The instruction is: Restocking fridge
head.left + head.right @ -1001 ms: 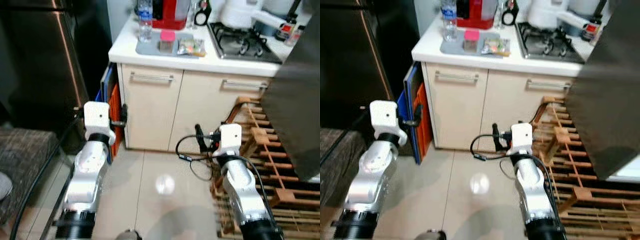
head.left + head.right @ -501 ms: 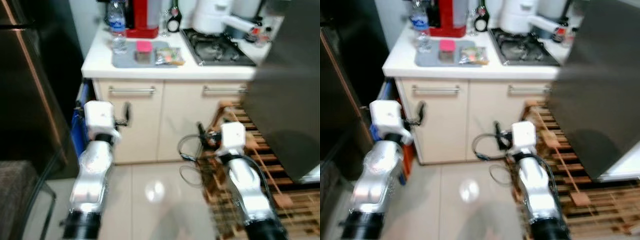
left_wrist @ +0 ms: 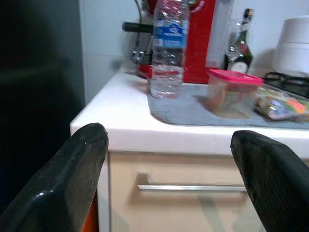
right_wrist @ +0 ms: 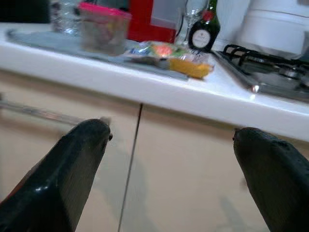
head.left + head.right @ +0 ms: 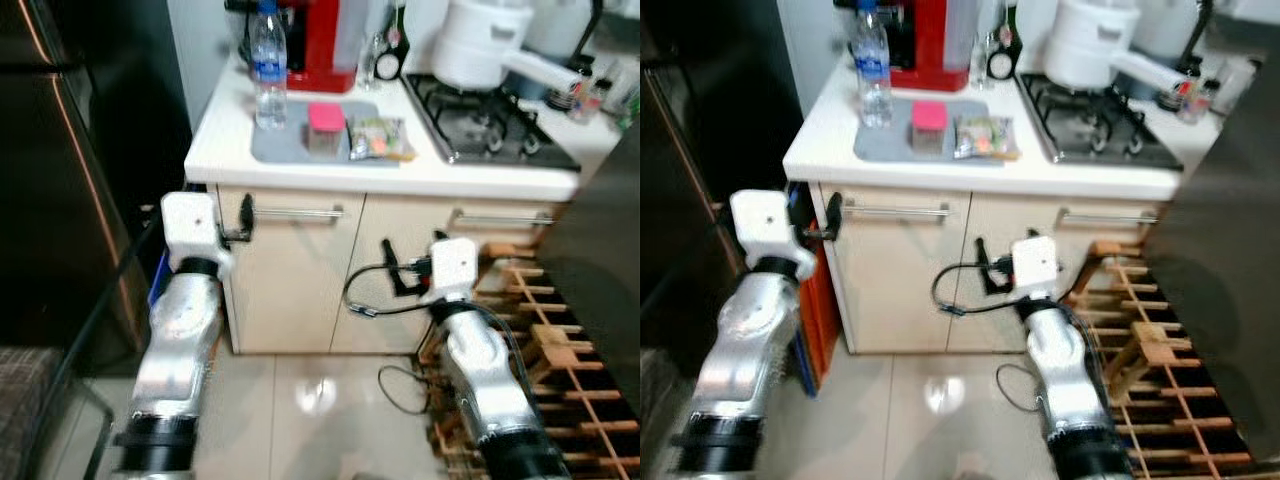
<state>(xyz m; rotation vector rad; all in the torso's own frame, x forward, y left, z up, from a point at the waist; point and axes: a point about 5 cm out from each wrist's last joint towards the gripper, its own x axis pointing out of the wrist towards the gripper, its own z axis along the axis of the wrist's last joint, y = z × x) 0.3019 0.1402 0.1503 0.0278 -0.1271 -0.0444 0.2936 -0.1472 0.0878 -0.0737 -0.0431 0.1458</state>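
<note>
Both end effectors, left (image 3: pixel 169 179) and right (image 4: pixel 176 174), gape wide below the counter's water bottle (image 3: pixel 167 48).

View swung back right, counter (image 5: pixel 300 160) nearer, both arms raised toward cabinet fronts.

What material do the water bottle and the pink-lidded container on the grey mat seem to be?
Water bottle: clear thin plastic, probably; ribbed and see-through, with a printed label. Pink-lidded container: translucent plastic body, opaque pink lid, likely plastic too. Grey mat: matte, possibly silicone or cloth.
</note>
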